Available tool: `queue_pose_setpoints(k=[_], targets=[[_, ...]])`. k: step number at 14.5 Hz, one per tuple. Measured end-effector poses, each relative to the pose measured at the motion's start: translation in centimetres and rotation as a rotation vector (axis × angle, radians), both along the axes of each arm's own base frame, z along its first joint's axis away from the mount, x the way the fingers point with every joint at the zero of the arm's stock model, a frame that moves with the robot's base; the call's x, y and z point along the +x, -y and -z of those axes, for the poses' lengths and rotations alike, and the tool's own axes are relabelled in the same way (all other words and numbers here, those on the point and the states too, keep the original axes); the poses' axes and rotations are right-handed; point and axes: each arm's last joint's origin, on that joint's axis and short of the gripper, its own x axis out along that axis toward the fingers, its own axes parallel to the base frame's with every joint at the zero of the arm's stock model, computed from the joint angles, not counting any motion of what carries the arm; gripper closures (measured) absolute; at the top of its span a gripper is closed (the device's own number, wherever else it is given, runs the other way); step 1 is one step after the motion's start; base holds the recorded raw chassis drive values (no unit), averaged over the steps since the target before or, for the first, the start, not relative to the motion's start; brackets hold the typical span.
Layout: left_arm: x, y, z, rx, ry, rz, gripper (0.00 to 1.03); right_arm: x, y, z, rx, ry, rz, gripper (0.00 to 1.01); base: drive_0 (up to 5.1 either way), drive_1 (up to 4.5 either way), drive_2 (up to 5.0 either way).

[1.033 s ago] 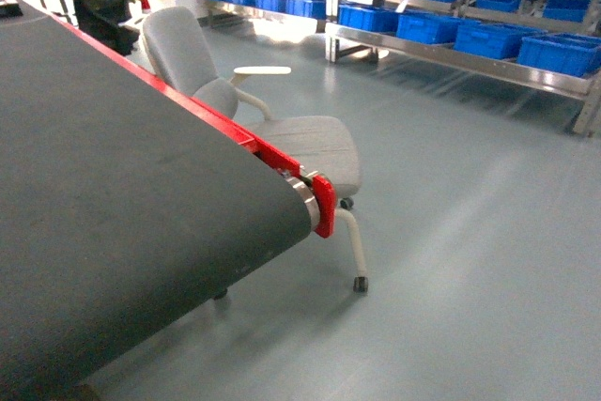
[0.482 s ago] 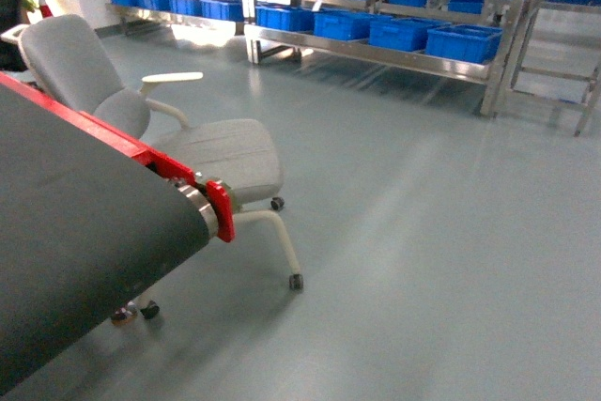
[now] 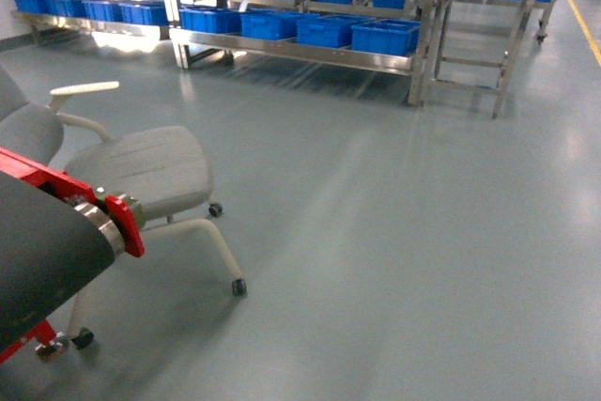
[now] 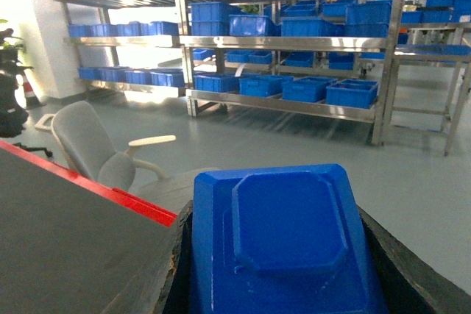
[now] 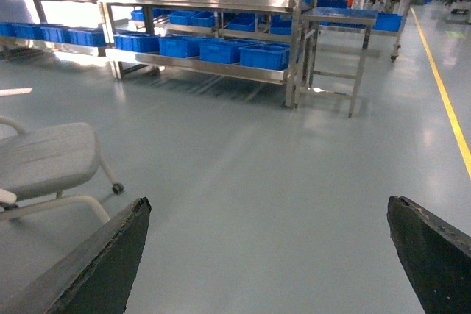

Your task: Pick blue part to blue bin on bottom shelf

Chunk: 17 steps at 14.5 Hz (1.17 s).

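The left gripper (image 4: 280,307) is clamping the moulded glossy blue plastic part (image 4: 283,244) between its dark padded jaws, carrying it clear. Ahead, the shiny steel bottom shelf (image 3: 300,47) is holding a row of blue plastic bins (image 3: 329,31). The right gripper (image 5: 268,255) is hanging wide, holding nothing.

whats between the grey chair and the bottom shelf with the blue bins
In the head view, only bare grey floor lies between the grey chair and the bottom shelf holding the blue bins; nothing stands on that stretch.
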Motion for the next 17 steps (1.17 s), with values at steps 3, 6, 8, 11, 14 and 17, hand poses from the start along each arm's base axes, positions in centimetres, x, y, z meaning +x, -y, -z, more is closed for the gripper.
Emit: queue_pose_setpoints(k=[3,6,8,11,14,17], targets=[[0.0,0.0,0.0,0.0,0.0,0.0,0.59,0.0,0.0,0.0,0.0,0.0,0.0,0.03,-1.7,-1.7,-1.7],[0.0,0.0,0.0,0.0,0.0,0.0,0.59,0.0,0.0,0.0,0.0,0.0,0.0,0.03,-1.7,-1.7,-1.7],[0.0,0.0,0.0,0.0,0.0,0.0,0.59,0.0,0.0,0.0,0.0,0.0,0.0,0.03,-1.7,-1.7,-1.7],[0.0,0.0,0.0,0.0,0.0,0.0,0.59,0.0,0.0,0.0,0.0,0.0,0.0,0.03,-1.7,-1.7,-1.7],[0.0,0.0,0.0,0.0,0.0,0.0,0.59,0.0,0.0,0.0,0.0,0.0,0.0,0.03,-1.7,-1.7,-1.7],[0.01,0.02,0.01,0.001,-0.001,0.002,0.59,0.0,0.01,0.0,0.0,0.0,0.003,0.03,-1.7,-1.7,-1.7]])
